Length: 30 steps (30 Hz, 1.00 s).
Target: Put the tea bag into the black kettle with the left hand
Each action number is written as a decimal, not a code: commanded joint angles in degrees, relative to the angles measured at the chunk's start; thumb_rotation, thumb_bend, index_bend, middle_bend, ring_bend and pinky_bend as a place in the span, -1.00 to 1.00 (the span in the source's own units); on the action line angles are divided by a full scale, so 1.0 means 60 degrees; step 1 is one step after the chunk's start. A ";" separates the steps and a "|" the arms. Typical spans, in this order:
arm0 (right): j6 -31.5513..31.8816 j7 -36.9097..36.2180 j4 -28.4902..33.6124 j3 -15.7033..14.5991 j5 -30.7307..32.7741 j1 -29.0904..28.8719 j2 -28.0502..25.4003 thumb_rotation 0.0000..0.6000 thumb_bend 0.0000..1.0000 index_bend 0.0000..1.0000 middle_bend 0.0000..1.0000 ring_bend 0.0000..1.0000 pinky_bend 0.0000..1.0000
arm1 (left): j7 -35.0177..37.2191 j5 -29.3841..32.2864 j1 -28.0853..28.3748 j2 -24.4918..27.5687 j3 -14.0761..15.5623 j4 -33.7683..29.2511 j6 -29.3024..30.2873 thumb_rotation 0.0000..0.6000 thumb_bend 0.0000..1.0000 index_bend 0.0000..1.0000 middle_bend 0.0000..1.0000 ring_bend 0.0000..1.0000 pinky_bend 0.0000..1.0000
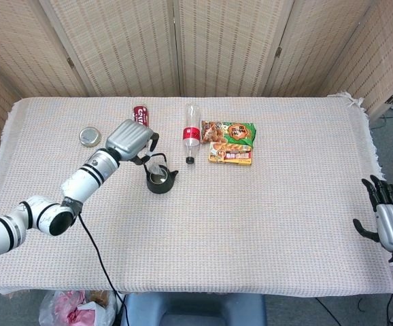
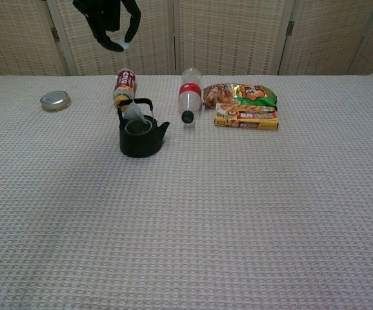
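The black kettle (image 1: 160, 179) (image 2: 140, 136) stands lidless on the cloth, left of centre. My left hand (image 1: 132, 140) (image 2: 107, 19) hovers above and just left of it, pinching the tag of the tea bag's string. The pale tea bag (image 2: 135, 112) dangles on that string just over the kettle's open mouth, by the handle. In the head view the bag (image 1: 157, 165) shows as a pale patch at the kettle's rim. My right hand (image 1: 390, 222) rests off the table's right edge, fingers spread, holding nothing.
A round metal lid (image 1: 90, 136) (image 2: 55, 99) lies at the far left. Behind the kettle lie a red-labelled bottle with a yellow cap, a clear bottle (image 1: 192, 133) (image 2: 189, 95) and two snack packets (image 1: 230, 142) (image 2: 245, 105).
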<state>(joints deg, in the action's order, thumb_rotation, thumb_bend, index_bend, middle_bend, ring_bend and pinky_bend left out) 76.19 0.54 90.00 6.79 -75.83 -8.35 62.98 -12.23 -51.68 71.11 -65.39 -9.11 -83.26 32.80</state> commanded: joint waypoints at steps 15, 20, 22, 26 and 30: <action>0.0181 -0.0031 0.0050 -0.0054 -0.0189 0.0068 -0.0009 1.00 -0.55 -1.00 -1.00 -1.00 -1.00 | 0.0852 -0.0770 -0.0536 -0.0548 -0.0020 0.0133 0.0038 1.00 -0.26 0.15 1.00 1.00 1.00; 0.0113 -0.0049 0.0030 -0.0062 -0.0208 0.0031 -0.0006 1.00 -0.55 -1.00 -1.00 -1.00 -1.00 | 0.1138 -0.1019 -0.0663 -0.0771 -0.0067 0.0132 0.0055 1.00 -0.26 0.15 1.00 1.00 1.00; 0.0094 -0.0063 0.0034 -0.0074 -0.0238 0.0019 -0.0006 1.00 -0.55 -1.00 -1.00 -1.00 -1.00 | 0.1205 -0.1177 -0.0738 -0.0832 -0.0044 0.0042 0.0096 1.00 -0.26 0.15 1.00 1.00 1.00; 0.0141 -0.0107 0.0054 -0.0106 -0.0320 0.0041 -0.0021 1.00 -0.55 -1.00 -1.00 -1.00 -1.00 | 0.1287 -0.1469 -0.1082 -0.0781 0.0063 -0.0410 0.0477 1.00 -0.26 0.15 1.00 1.00 1.00; 0.0235 -0.0131 0.0097 -0.0165 -0.0482 0.0074 -0.0033 1.00 -0.55 -1.00 -1.00 -1.00 -1.00 | 0.1450 -0.1719 -0.1623 -0.0683 0.0207 -0.1021 0.1059 1.00 -0.26 0.13 1.00 1.00 1.00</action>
<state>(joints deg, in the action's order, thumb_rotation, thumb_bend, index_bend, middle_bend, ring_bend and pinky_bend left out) 77.48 -0.22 90.51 5.89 -78.58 -7.96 62.79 -4.09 -61.21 62.68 -69.76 -8.35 -88.03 37.81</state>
